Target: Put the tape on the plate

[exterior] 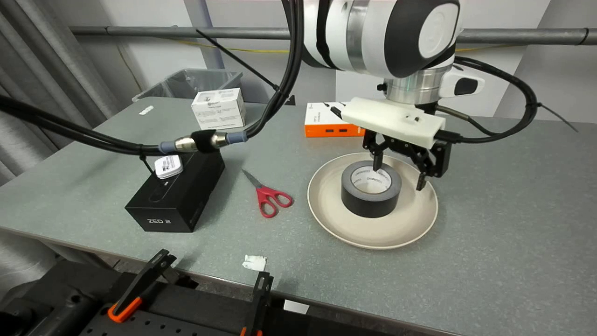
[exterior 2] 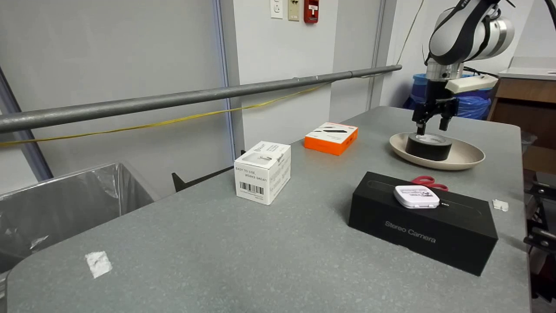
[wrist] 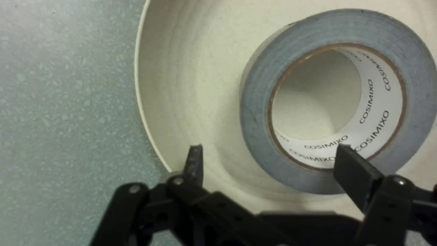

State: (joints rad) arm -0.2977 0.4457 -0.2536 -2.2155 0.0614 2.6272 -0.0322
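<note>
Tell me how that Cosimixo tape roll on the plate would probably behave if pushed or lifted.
Lying flat, the Cosimixo tape roll would probably slide rather than roll or tip. A harder push may run it into the raised rim of the plate. With thick winding around its core, it's likely stiff and fairly heavy for its size when lifted.

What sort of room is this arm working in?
Probably a robotics lab, judging by the white-and-black jointed robot arm over the grey speckled table and the black rectangular box printed "Stereo Camera".
</note>
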